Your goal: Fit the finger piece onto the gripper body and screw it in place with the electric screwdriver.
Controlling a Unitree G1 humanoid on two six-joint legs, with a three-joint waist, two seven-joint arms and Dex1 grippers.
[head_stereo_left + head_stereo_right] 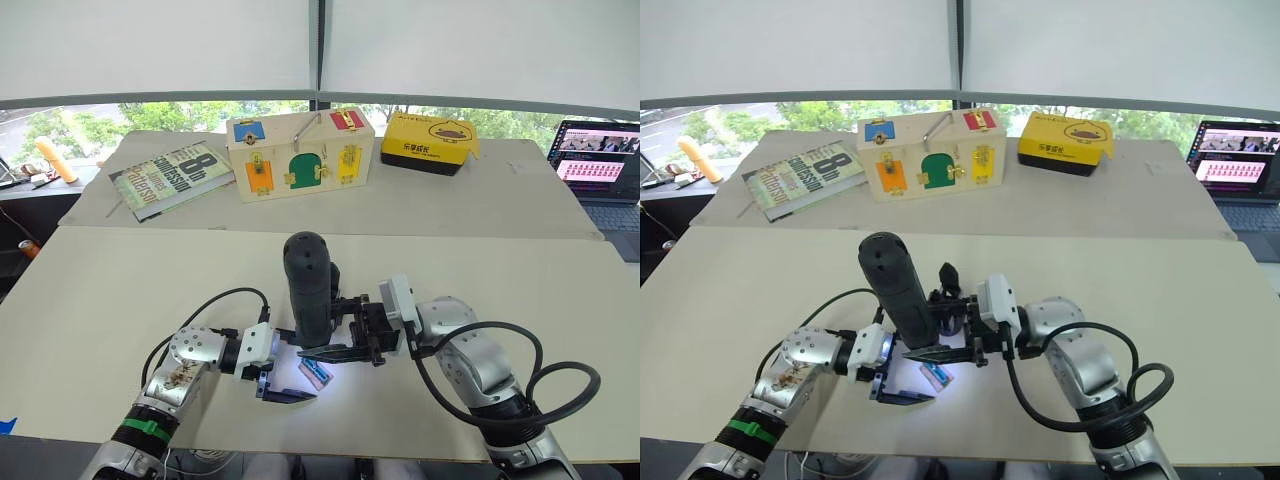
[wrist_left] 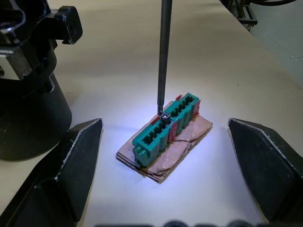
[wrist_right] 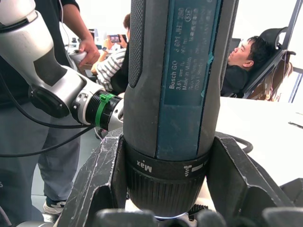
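My right gripper [image 3: 165, 142] is shut on the electric screwdriver [image 1: 305, 280], which it holds upright. The screwdriver's thin metal bit [image 2: 163, 56] points down, and its tip rests on a screw on top of a small green-and-tan block [image 2: 163, 127], lit by the white light. My left gripper [image 2: 164, 125] lies low on the table, open, with one finger on each side of the block and touching nothing. A black blocky mechanism with a pointed finger, the gripper body [image 1: 947, 280], stands just behind the screwdriver. The finger piece is visible.
Along the far table stand a wooden latch box [image 1: 300, 155], a book [image 1: 165, 178] and a yellow case [image 1: 428, 145]. A laptop [image 1: 600, 160] sits at the far right. People sit and stand beyond the table in the right wrist view.
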